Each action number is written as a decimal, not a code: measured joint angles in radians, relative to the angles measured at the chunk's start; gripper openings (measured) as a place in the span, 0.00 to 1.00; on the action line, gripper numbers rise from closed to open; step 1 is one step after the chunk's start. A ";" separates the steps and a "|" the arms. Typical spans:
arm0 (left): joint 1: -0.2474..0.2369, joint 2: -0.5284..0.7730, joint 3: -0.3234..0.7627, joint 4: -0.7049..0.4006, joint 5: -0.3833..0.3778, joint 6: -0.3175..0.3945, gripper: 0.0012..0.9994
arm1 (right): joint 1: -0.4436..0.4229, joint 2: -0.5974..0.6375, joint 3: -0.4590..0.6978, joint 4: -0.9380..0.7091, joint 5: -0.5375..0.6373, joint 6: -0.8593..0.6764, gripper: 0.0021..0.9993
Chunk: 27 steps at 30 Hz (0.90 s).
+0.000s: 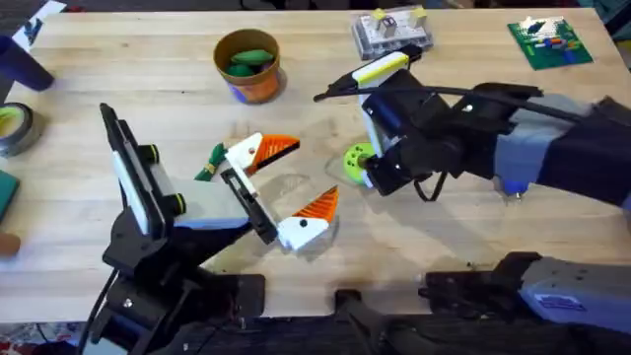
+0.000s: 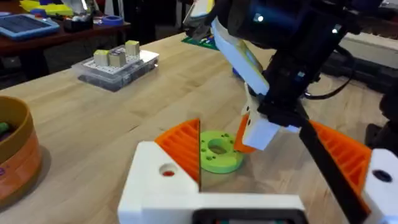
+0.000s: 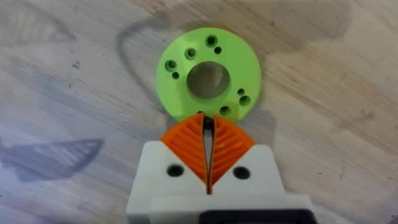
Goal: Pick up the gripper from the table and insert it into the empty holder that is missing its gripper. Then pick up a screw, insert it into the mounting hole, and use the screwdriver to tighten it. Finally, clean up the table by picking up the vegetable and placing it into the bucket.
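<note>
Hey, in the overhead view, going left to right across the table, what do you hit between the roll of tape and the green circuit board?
roll of tape → vegetable → bucket → left gripper → gripper → clear plastic box → green circuit board.

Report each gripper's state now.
Left gripper: open, holding nothing.
Right gripper: shut, empty, tips at the edge of the green disc.

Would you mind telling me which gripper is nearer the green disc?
Right. The right gripper is shut, its tips at the green disc's rim; the left gripper is open, off to the side.
</note>
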 joint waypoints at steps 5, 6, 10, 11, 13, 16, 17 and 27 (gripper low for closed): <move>0.000 0.000 0.000 0.000 0.000 0.000 0.99 | 0.000 0.000 0.000 0.000 0.000 0.000 0.01; 0.000 0.000 0.000 0.000 0.000 0.000 0.99 | 0.000 0.000 0.000 0.000 0.000 0.000 0.01; 0.000 0.000 0.000 0.000 0.000 0.000 0.99 | 0.000 -0.004 0.012 -0.017 0.000 0.000 0.00; 0.000 0.000 0.000 0.000 0.000 0.000 0.99 | 0.000 -0.009 0.021 -0.027 0.000 0.000 0.00; 0.000 0.000 0.000 0.000 0.000 0.000 0.99 | 0.000 -0.026 0.057 -0.060 -0.002 0.000 0.00; 0.000 0.000 0.000 0.000 0.000 0.000 0.99 | 0.000 -0.060 0.137 -0.110 -0.018 -0.002 0.00; 0.000 0.000 0.000 0.000 0.000 0.000 0.99 | 0.000 -0.068 0.167 -0.130 -0.029 -0.003 0.00; 0.000 0.000 0.000 0.000 0.000 0.000 0.99 | 0.000 -0.114 0.298 -0.231 -0.130 0.001 0.00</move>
